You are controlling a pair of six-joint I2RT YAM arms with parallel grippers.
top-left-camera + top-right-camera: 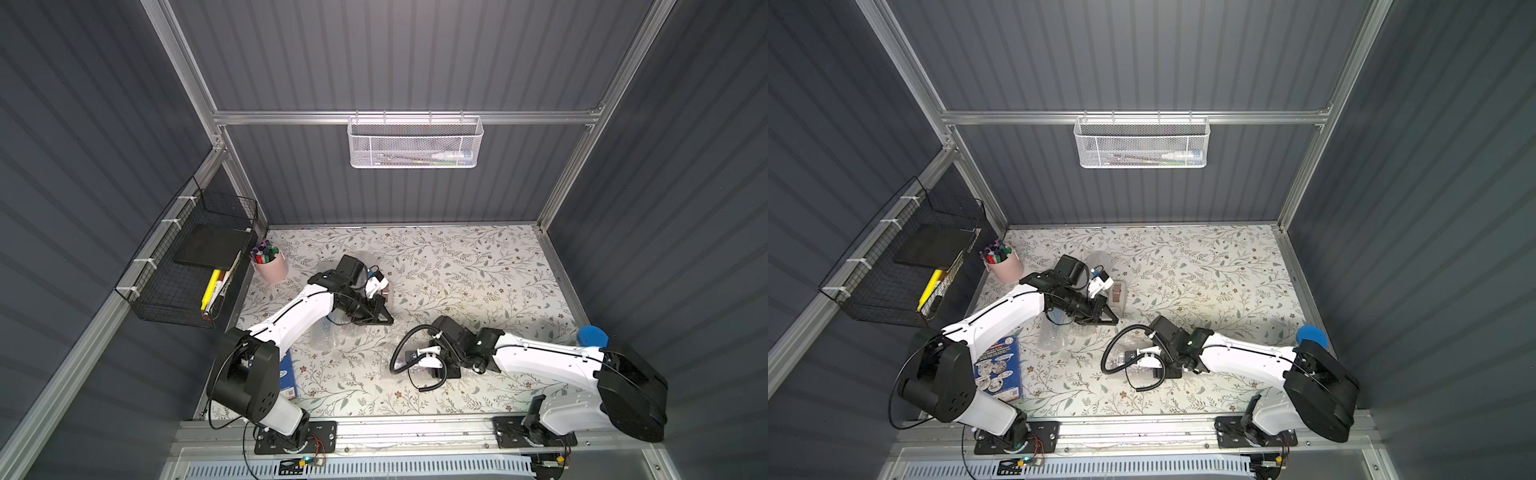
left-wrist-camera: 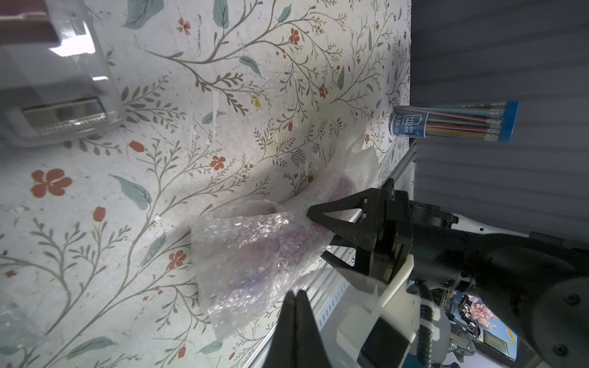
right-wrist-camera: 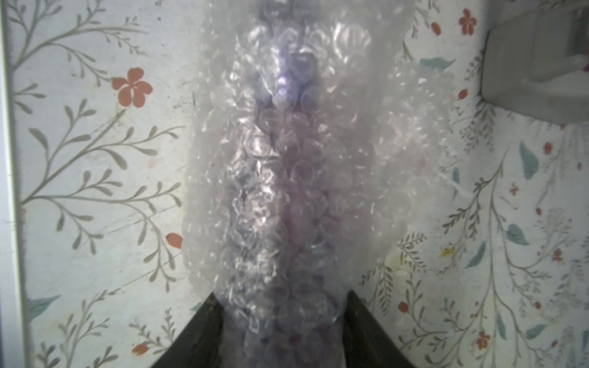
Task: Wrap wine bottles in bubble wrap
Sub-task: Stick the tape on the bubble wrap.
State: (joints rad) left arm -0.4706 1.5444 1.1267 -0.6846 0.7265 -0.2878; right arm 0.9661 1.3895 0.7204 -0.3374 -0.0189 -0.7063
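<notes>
A dark purple wine bottle (image 3: pixel 287 191) lies on the floral table, rolled in clear bubble wrap (image 3: pixel 398 143). My right gripper (image 3: pixel 280 299) is closed on the near end of this bundle, one black finger (image 3: pixel 204 318) pressing each side. In the left wrist view the same bundle (image 2: pixel 248 255) lies near the table's front edge, with the right gripper's fingers (image 2: pixel 318 216) around it. My left gripper (image 2: pixel 294 296) is shut and empty, apart from the bundle, and hangs mid-table in both top views (image 1: pixel 384 320) (image 1: pixel 1111 320). More bubble wrap (image 1: pixel 1054 336) lies under the left arm.
A clear tape dispenser (image 1: pixel 1118 293) stands beside the left gripper. A blue-lidded pencil cylinder (image 1: pixel 592 336) stands at the right edge. At the back left is a pink marker cup (image 1: pixel 270 262); a blue book (image 1: pixel 998 365) lies at the front left. A black wire basket (image 1: pixel 187 266) hangs on the left wall.
</notes>
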